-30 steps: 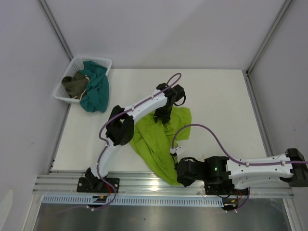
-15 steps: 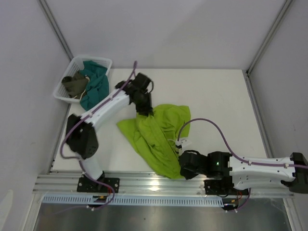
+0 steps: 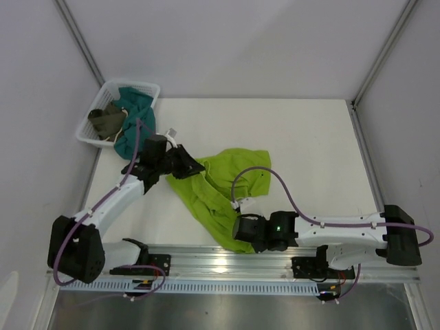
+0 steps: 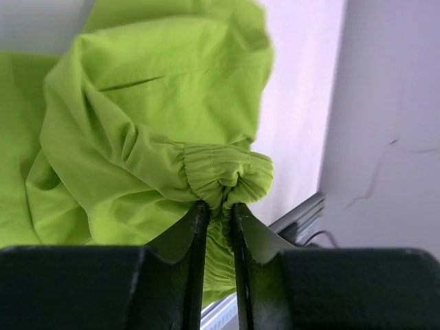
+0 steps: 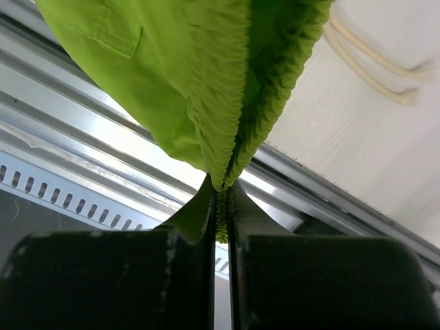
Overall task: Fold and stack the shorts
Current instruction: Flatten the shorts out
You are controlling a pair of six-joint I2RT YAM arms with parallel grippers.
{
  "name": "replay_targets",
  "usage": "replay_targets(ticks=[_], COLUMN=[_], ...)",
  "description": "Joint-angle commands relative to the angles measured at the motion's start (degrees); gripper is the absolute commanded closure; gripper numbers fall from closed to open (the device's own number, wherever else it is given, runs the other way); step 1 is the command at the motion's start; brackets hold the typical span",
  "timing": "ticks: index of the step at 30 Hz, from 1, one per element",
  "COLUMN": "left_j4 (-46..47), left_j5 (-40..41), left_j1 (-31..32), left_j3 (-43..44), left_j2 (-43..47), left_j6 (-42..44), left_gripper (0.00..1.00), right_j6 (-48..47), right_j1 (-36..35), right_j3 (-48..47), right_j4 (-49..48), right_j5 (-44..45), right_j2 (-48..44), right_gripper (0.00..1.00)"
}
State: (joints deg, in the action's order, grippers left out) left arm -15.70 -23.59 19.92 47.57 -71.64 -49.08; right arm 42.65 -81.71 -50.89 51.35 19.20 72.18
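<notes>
Your left arm has swung away from the middle of the table [image 3: 316, 151] and risen toward the left side, dragging one end of the shorts [image 3: 230, 180] with it, while your right arm has reached further left along the near edge. Your left gripper [image 3: 191, 166] is pinched on a gathered bunch of the elastic waistband, which bulges out just beyond its fingertips in the wrist view. Your right gripper [image 3: 238, 234] is clamped tight on the ruffled waistband edge, with the lime fabric hanging from its tips over the aluminium rail [image 3: 206, 256] at the near edge. The shorts lie crumpled between the two claws, spread from table centre to that near edge; the white drawstring [image 5: 368, 58] trails on the table beside them. Your right arm's purple cable [image 3: 256, 170] loops over the far part of the fabric. Well off to the far left, the white basket [image 3: 137, 84] holds a teal garment [image 3: 135, 130] and an olive-brown garment [image 3: 106, 122], the teal one spilling over its rim just behind your left wrist.
</notes>
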Motion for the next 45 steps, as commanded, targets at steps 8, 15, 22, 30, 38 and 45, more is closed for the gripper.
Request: replay_targets(ticks=[8, 15, 22, 30, 38, 45], left_j4=[23.07, 27.12, 37.4, 35.31, 21.89, -9.93], left_j5=[-9.1, -10.41, -10.59, -11.56, -9.21, 5.71], left_j1=[-14.81, -19.57, -23.17, -23.7, -23.18, -17.82], left_j3=[-18.7, -31.81, -42.38, -42.04, -28.61, -9.98], left_j2=[14.23, 18.99, 24.34, 28.83, 27.43, 23.65], left_j6=[-12.96, -13.75, -20.44, -21.23, -13.19, -0.05], left_gripper=[1.0, 0.92, 0.64, 0.01, 0.01, 0.01], right_j6=[-5.83, -6.27, -6.79, -8.2, -8.99, -9.87], right_j1=[-0.29, -0.46, -2.4, -2.57, -2.66, -2.49], right_j3=[-8.25, -9.66, -11.42, -11.69, -11.07, -10.98], right_j4=[4.1, 8.14, 9.47, 8.33, 7.27, 6.13], right_j5=[9.45, 11.2, 13.93, 13.15, 12.26, 11.56], right_j2=[5.95, 11.39, 14.39, 14.74, 15.18, 15.53], right_gripper=[1.0, 1.0, 1.0, 1.0, 1.0, 1.0])
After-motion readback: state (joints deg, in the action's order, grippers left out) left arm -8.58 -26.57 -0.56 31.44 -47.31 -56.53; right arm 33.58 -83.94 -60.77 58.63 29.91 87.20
